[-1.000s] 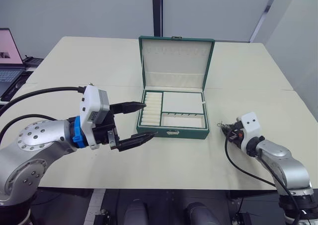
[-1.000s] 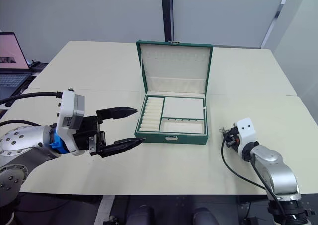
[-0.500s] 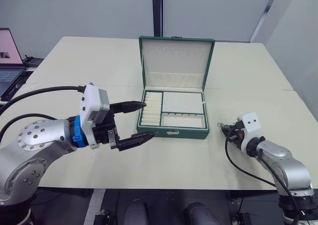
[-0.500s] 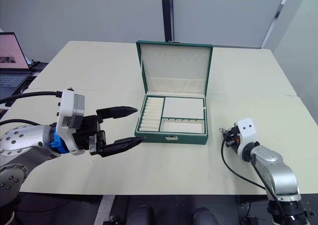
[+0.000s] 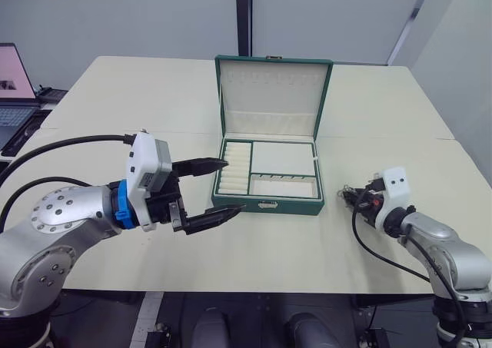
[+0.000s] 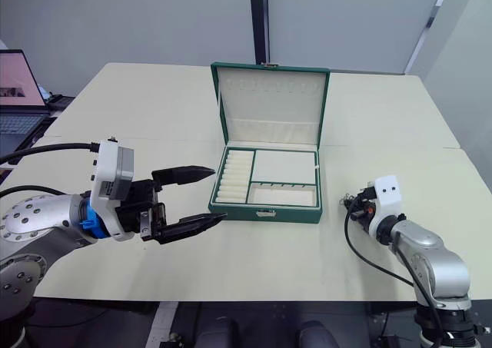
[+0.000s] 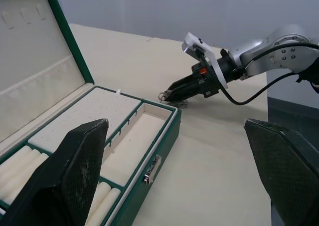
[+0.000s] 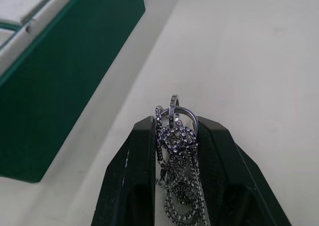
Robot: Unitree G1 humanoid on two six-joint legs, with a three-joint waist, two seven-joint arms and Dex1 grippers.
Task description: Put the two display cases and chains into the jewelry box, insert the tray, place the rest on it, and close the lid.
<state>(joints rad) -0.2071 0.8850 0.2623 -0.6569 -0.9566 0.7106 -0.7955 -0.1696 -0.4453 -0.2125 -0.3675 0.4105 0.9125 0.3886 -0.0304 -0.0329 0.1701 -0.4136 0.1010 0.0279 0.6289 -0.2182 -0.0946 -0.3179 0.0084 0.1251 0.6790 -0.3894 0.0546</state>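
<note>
- Chain (image 8: 175, 136), silvery with rings at its end, sits pinched between the right gripper (image 8: 174, 131) fingers in the right wrist view; the head views show that gripper (image 5: 361, 198) low over the desk (image 5: 138, 102), just right of the jewelry box (image 5: 269, 144).
- Left gripper (image 5: 219, 187) hangs spread wide, empty, at the box's front-left corner.
- Box lid stands upright; the tray compartments show cream.
- Pale desk; grey wall panels behind; a laptop (image 5: 14, 83) at far left.

Both arms are silver metal with round screwed joints and black cables. The left wrist has a blue ring and a white box. Each pincer has two black pointed fingers; the right wrist block is white.
</note>
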